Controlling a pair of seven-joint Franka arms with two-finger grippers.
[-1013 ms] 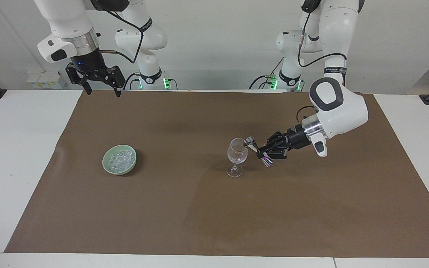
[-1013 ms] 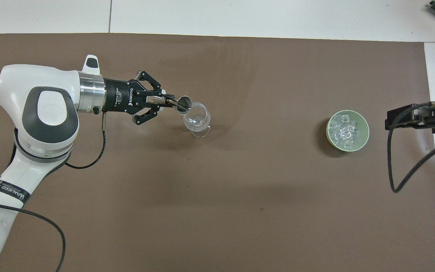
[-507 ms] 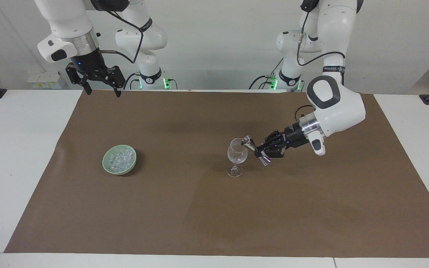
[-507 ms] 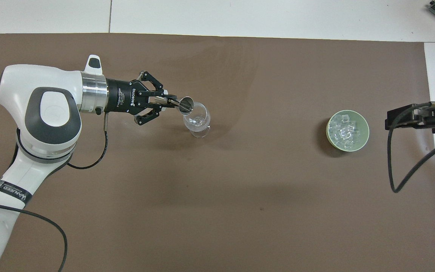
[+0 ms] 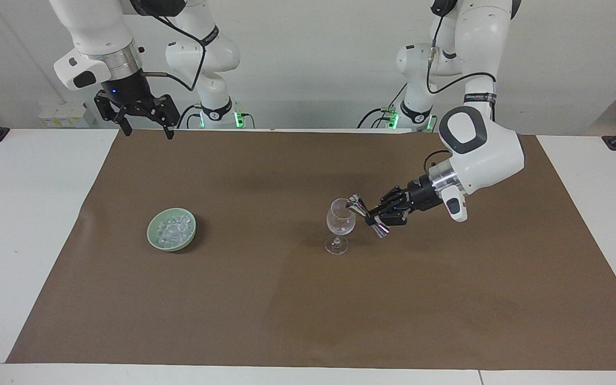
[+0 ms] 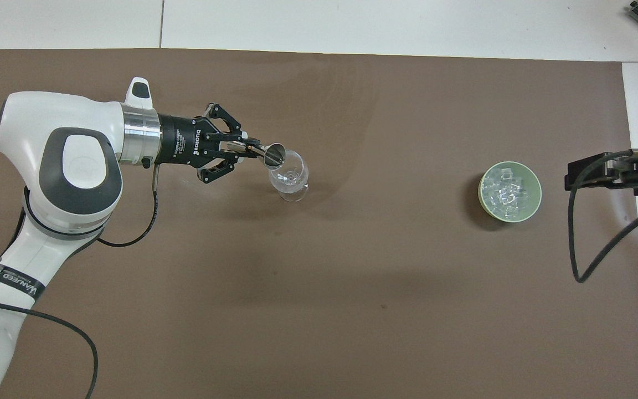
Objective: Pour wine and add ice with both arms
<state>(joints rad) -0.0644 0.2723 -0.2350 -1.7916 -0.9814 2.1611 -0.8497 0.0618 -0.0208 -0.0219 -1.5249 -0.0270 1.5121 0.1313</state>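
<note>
A clear stemmed wine glass (image 5: pixel 338 220) stands upright on the brown mat (image 5: pixel 265 299); it also shows in the overhead view (image 6: pixel 288 176). My left gripper (image 5: pixel 376 216) is shut on a small metal jigger (image 5: pixel 362 213), tilted with its mouth at the glass's rim. In the overhead view the left gripper (image 6: pixel 241 151) and the jigger (image 6: pixel 270 154) lie beside the glass. The ice (image 5: pixel 173 226) fills a pale green bowl (image 5: pixel 151 234) toward the right arm's end, also seen from overhead (image 6: pixel 504 191). My right gripper (image 5: pixel 146 128) hangs open and empty, high over the mat's right edge in the overhead view.
The brown mat (image 6: pixel 352 288) covers most of the white table (image 5: pixel 24 214). In the overhead view the green bowl (image 6: pixel 482 195) sits beside the right gripper (image 6: pixel 596 173), whose black cable loops below it. The robots' bases stand at the table's edge.
The left arm's wrist has barely moved, and the jigger's mouth stays at the glass's rim. The right arm has not moved.
</note>
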